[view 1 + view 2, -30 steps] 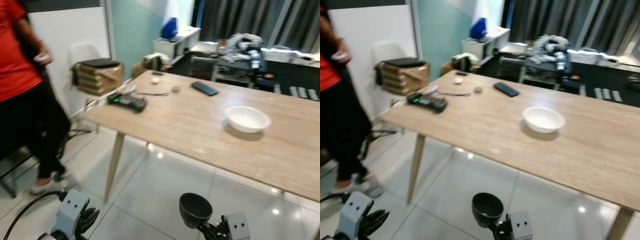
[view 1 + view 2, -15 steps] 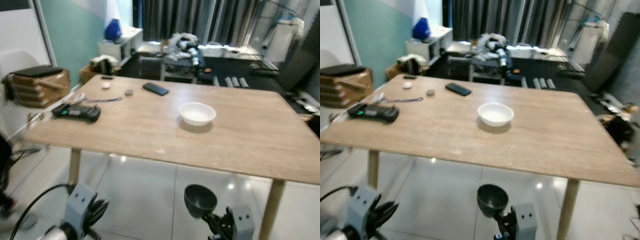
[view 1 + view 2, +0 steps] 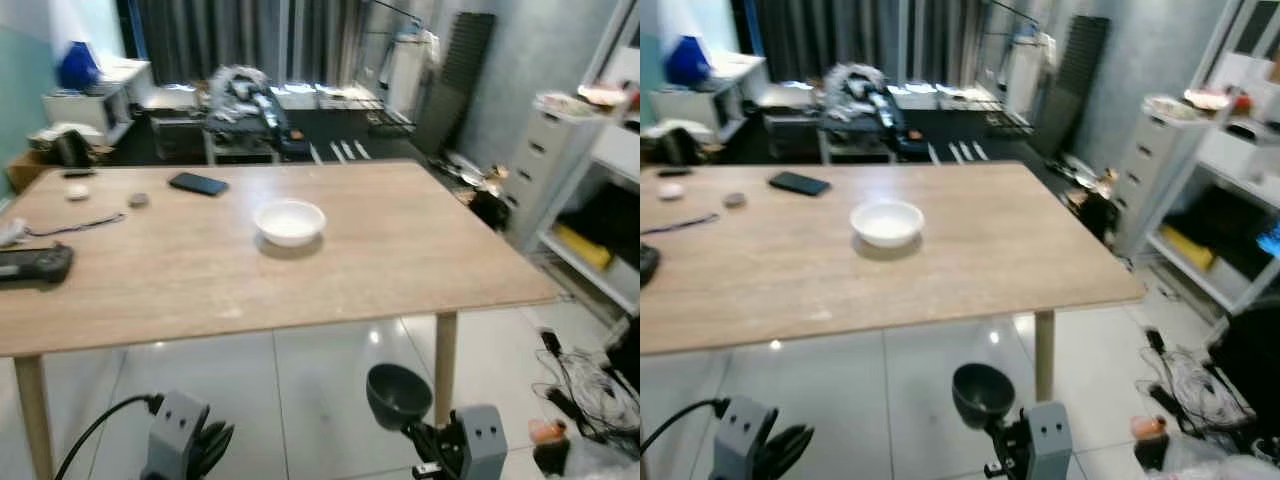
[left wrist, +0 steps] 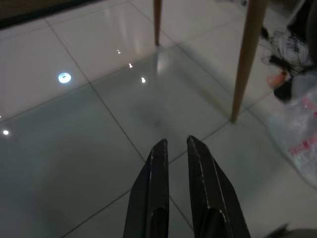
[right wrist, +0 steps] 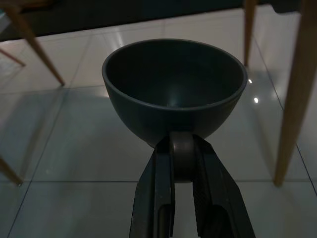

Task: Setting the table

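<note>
A dark grey bowl (image 5: 174,87), upright and empty, is clamped by its base in the right tool (image 5: 183,148) above the floor, while a white bowl (image 3: 289,220) sits upright on the wooden tabletop (image 3: 400,250).

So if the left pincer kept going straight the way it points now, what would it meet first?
The floor. The left pincer points down at bare tile, nothing between. A table leg stands off to one side, probably out of that line, though depth is hard to judge.
</note>
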